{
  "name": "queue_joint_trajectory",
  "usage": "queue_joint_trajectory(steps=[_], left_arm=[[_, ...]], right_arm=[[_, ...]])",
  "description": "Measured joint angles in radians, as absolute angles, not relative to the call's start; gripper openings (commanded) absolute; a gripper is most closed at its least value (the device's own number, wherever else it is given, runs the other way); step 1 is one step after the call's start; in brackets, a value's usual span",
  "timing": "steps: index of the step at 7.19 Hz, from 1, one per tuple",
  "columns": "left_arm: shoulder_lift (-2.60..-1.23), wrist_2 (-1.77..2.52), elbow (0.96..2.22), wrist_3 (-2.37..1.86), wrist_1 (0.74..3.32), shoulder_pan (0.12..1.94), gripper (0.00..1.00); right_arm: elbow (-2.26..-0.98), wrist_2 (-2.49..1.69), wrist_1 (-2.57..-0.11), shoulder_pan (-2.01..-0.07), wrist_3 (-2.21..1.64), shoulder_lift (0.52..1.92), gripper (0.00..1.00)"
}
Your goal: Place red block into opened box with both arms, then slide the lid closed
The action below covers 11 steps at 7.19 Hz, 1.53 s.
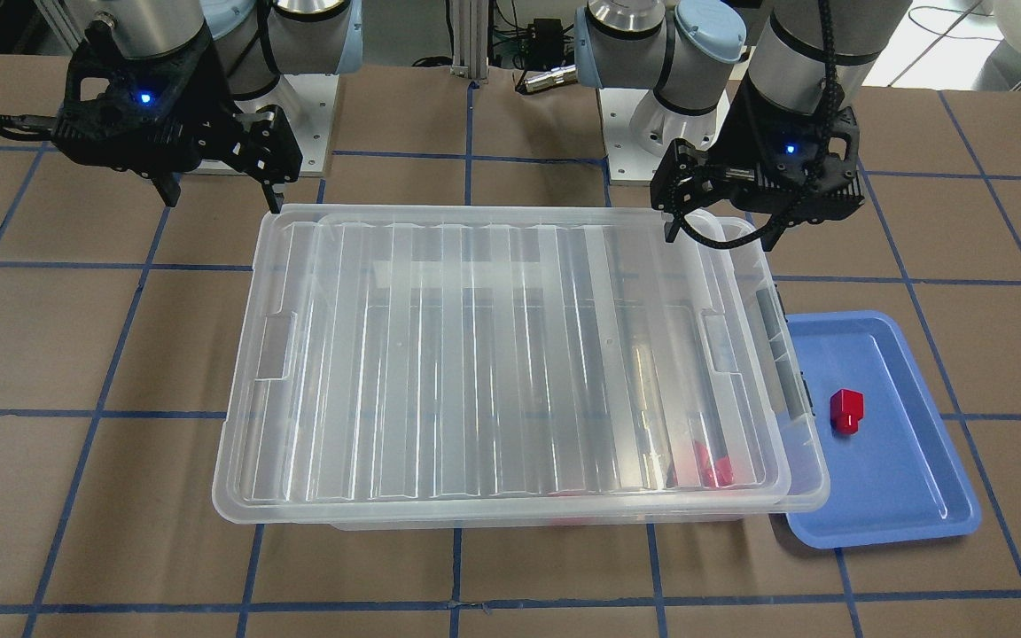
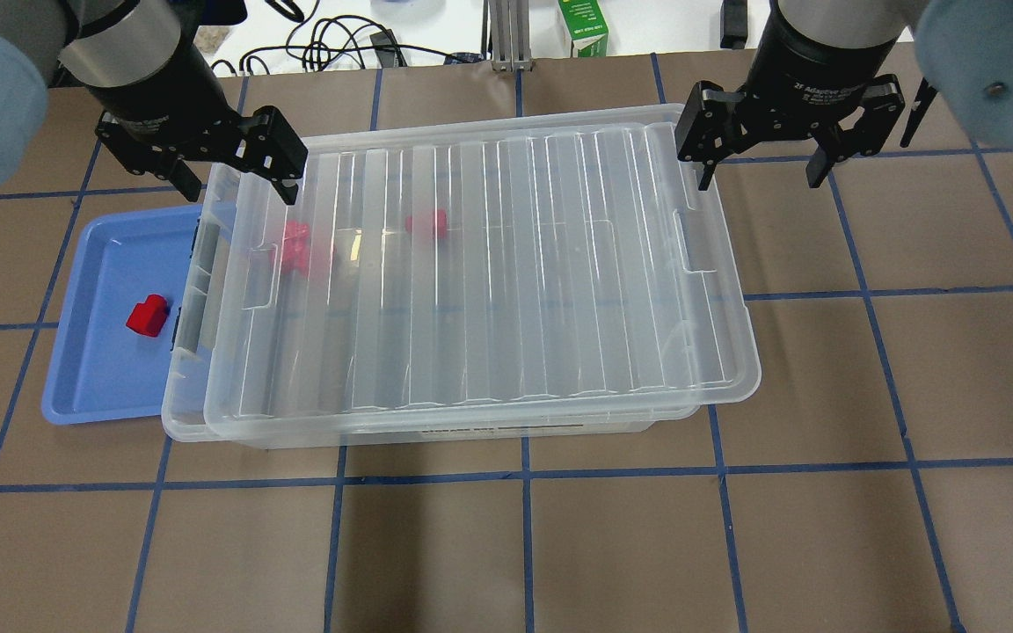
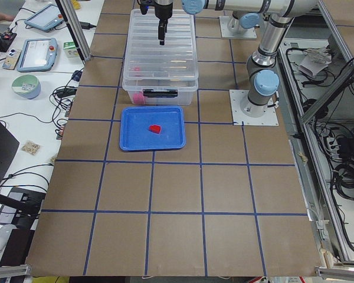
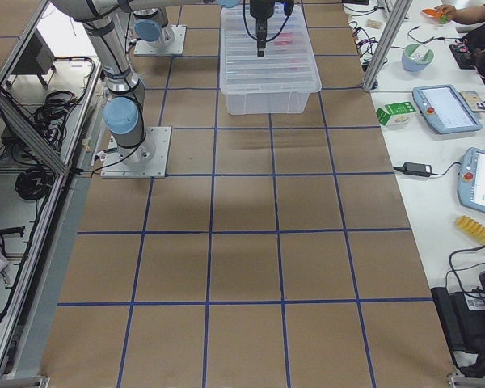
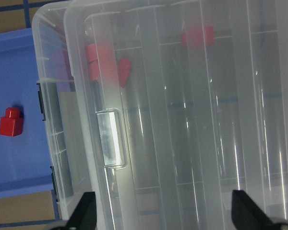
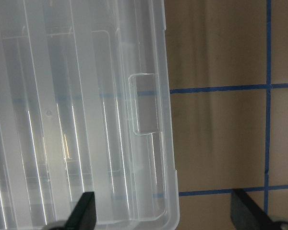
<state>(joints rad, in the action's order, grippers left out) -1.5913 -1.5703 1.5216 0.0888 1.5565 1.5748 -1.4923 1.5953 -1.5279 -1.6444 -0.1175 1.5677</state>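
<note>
One red block [image 2: 148,316] lies on the blue tray [image 2: 93,369], beside the box's latch end [image 1: 847,412]. The clear box [image 2: 181,413] holds more red blocks [image 2: 295,246], seen through the ribbed lid [image 2: 506,264]. The lid rests on the box, shifted toward my right, leaving a narrow strip uncovered at the tray end. My left gripper [image 2: 238,189] hovers open and empty over the lid's far corner near the tray [image 1: 721,235]. My right gripper [image 2: 760,178] hovers open and empty at the lid's opposite far corner [image 1: 222,199].
The arms' base plates [image 1: 652,159] stand just behind the box. A green carton [image 2: 584,26] and cables lie beyond the table's far edge. Side tables carry tablets [image 4: 444,107], and a person's hand [image 4: 461,12] shows there. Brown taped table surface spreads in front of the box.
</note>
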Motion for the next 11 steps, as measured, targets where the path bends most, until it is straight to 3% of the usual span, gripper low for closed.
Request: queue_joint_trajectory(steps=[7, 11], left_arm=[[-1.599, -1.560, 1.519, 0.080, 1.554, 1.575, 1.00], [-1.605, -1.561, 1.523, 0.079, 1.553, 1.574, 1.00]], right_arm=[[-1.503, 1.598, -1.530, -1.561, -0.035, 1.563, 1.00], [-1.729, 1.562, -1.797, -1.561, -0.024, 1.503, 1.00]])
